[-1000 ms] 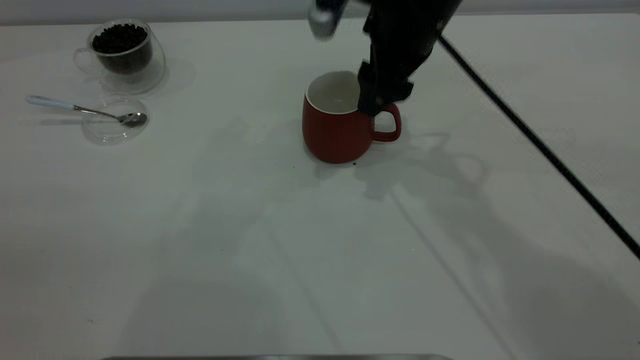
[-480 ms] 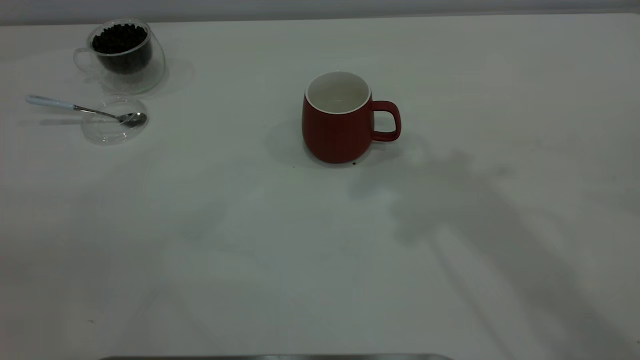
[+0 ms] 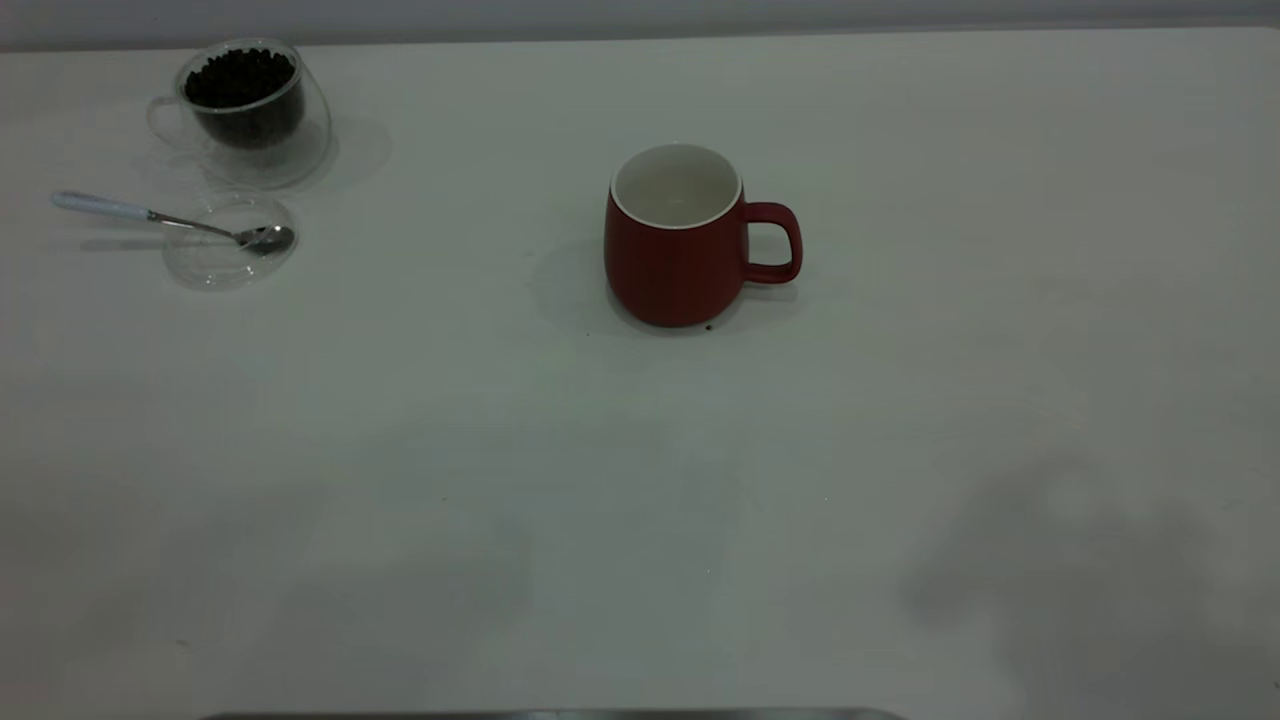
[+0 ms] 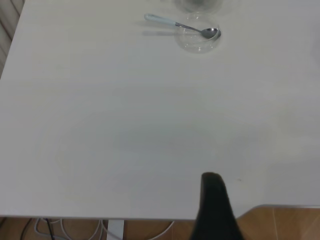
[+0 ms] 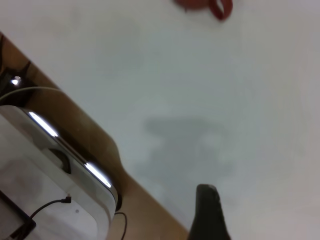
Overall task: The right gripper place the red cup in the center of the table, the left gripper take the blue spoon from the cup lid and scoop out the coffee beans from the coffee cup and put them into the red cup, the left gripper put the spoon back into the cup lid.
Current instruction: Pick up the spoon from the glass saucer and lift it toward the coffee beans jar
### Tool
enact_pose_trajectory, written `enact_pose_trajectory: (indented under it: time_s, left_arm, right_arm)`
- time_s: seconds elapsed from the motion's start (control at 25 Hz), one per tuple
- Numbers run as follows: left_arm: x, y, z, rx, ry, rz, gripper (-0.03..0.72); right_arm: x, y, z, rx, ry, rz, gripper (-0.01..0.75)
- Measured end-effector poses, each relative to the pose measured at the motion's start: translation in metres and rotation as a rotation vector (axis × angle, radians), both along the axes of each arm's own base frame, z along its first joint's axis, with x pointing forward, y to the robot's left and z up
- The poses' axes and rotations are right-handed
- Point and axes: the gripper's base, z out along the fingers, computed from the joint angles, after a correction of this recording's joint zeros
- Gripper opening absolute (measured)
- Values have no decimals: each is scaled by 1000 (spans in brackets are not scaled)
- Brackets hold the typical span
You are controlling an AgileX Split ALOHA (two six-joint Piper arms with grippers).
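Observation:
The red cup (image 3: 672, 245) stands upright and empty near the middle of the table (image 3: 640, 480), handle to the right; its edge shows in the right wrist view (image 5: 207, 5). The coffee cup (image 3: 262, 120) with coffee beans (image 3: 240, 78) stands at the far left. In front of it, the blue spoon (image 3: 140, 213) rests with its bowl in the cup lid (image 3: 225, 260); both show in the left wrist view, spoon (image 4: 172, 23), lid (image 4: 199, 40). Neither arm shows in the exterior view. The left gripper (image 4: 214, 210) hangs over the table's near edge, the right gripper (image 5: 209, 212) near the same edge farther right, both far from everything.
Beyond the table edge the left wrist view shows wooden floor (image 4: 285, 225) and cables (image 4: 65, 227). The right wrist view shows a white and silver device (image 5: 60, 165) with a cable beside the table. A faint shadow lies at the table's front right (image 3: 1080, 560).
The right arm, which stood at the red cup's handle a second ago, has risen and left the exterior view. Its shadow has slid to the front right. The cup has stayed put.

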Motion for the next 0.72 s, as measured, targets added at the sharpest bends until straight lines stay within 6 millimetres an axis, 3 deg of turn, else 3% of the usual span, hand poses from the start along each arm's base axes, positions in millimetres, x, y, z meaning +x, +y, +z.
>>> enact_pose_trajectory:
  time_s: [0.2,0.48,0.72]
  left_arm:
    - [0,0,0,0,0,0,585]
    - [0,0,0,1,0,-1,585]
    - [0,0,0,2,0,-2,585]
  right_arm:
    - [-49,-33,-10,46,-39,-128,588]
    - [-92,-62,-52,53,-21,-218,588]
    - [-132,-94,-78,137,-191,-379,588]
